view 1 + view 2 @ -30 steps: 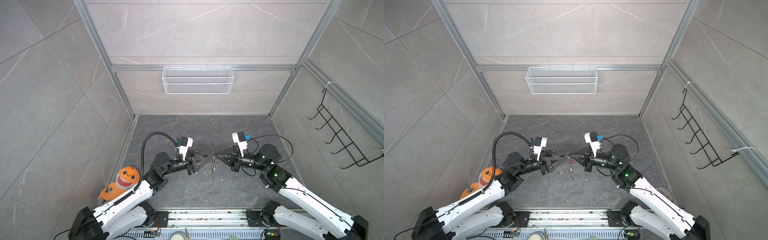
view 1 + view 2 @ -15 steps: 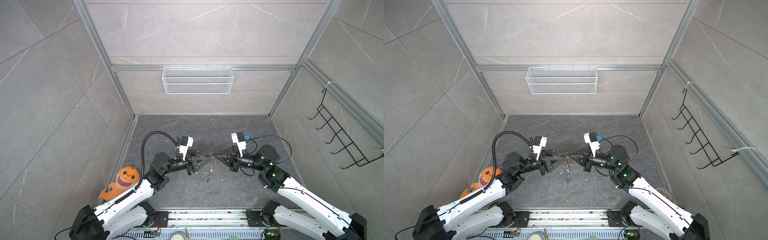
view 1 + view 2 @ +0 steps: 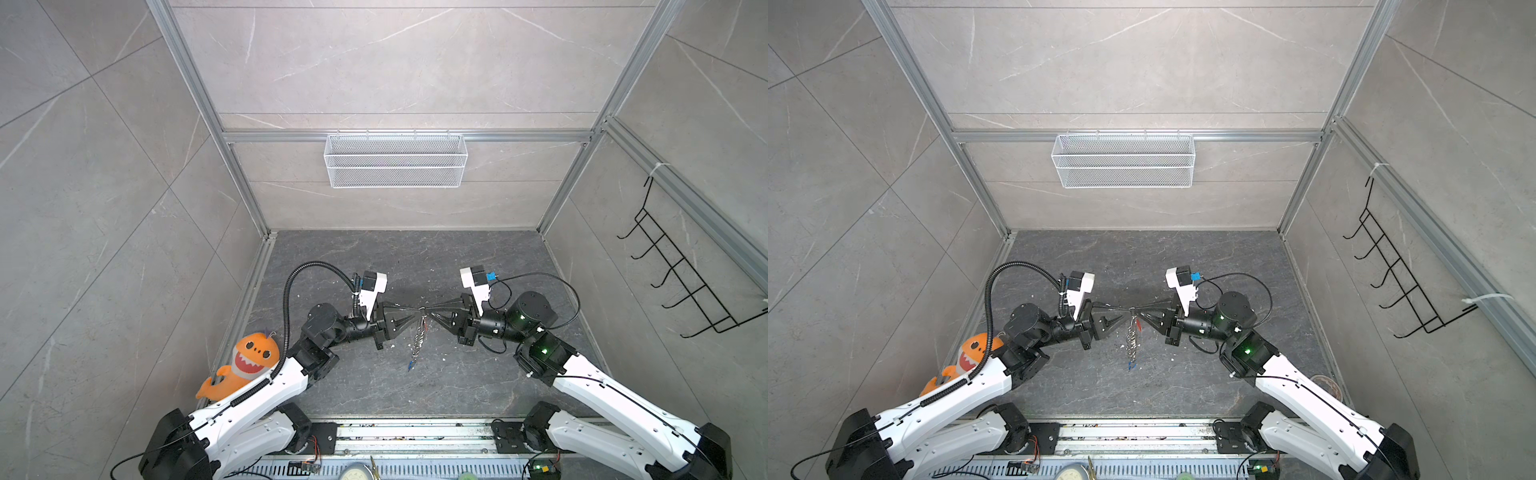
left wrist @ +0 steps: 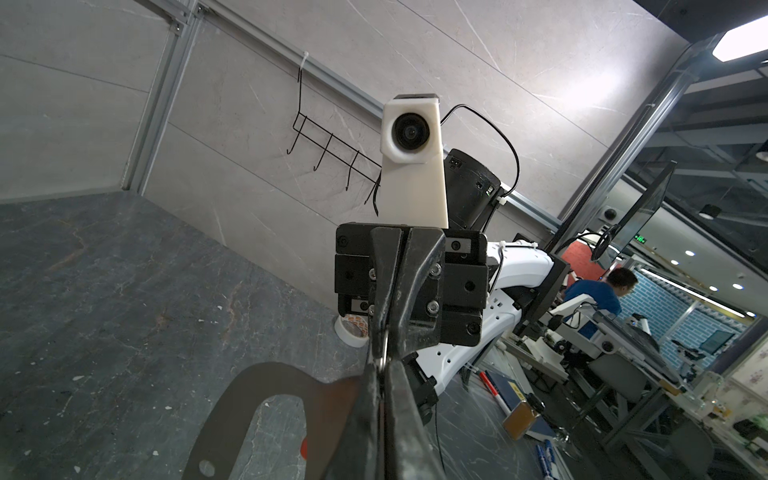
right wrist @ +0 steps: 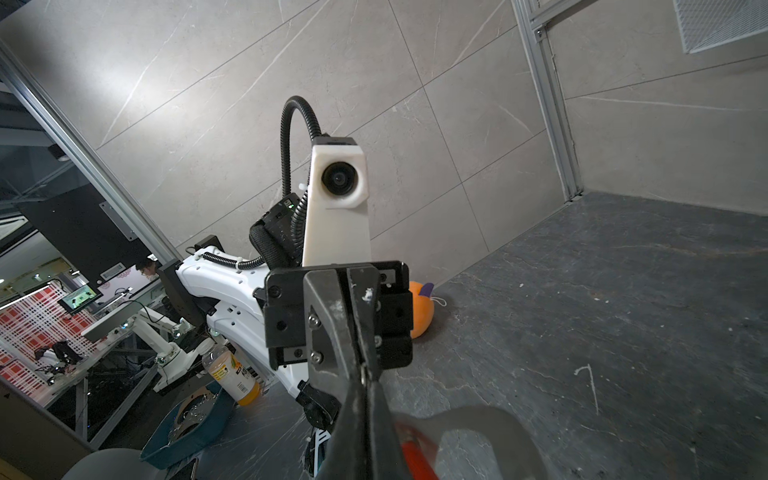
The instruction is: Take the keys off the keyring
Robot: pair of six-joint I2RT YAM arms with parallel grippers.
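Note:
The keyring hangs in mid-air between both arms: a silver chain (image 3: pixel 419 338) (image 3: pixel 1131 338) drops from a small metal ring (image 4: pixel 384 345) (image 5: pixel 363 376). My left gripper (image 3: pixel 415 311) (image 4: pixel 380 365) and right gripper (image 3: pixel 430 309) (image 5: pixel 364 384) meet tip to tip, each shut on that ring. The keyring's grey plate (image 4: pixel 249 395) (image 5: pixel 494 419) with its oval hole shows blurred beside the fingers. A red key tag (image 3: pixel 1139 327) (image 5: pixel 415 453) hangs just below the tips. A blue key tag (image 3: pixel 410 366) (image 3: pixel 1131 366) dangles at the chain's lower end. The metal keys themselves are too small to make out.
An orange shark plush (image 3: pixel 249 361) sits by the left wall beside the left arm. A white wire basket (image 3: pixel 395 160) hangs on the back wall and a black hook rack (image 3: pixel 681 282) on the right wall. A tape roll (image 3: pixel 1323 380) lies near the right arm's base.
The left gripper's jaws have closed onto the small ring. The chain has swung slightly towards the left. The right gripper has kept its grip in place.

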